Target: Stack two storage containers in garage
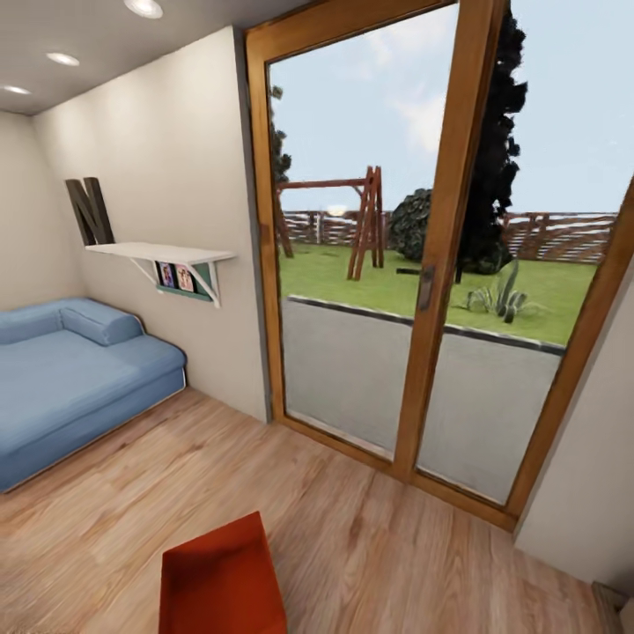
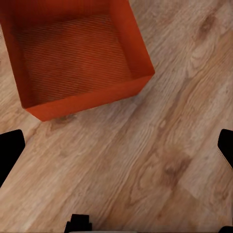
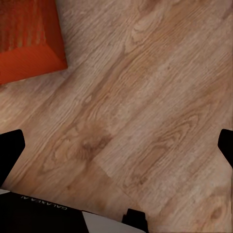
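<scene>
Storage container (image 1: 220, 581) sits lower centre on the plank floor (image 1: 370, 537), probably empty. Both grippers (image 2: 116, 145) (image 3: 116, 145) spread wide, holding nothing. Centre over its rim before you descend.

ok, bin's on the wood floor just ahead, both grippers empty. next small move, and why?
Probably lower the left gripper toward the storage container. Its fingers are spread wide over bare wood floor, holding nothing, and the open bin sits just beyond them. The right gripper is also open, with the bin off to one corner.
</scene>
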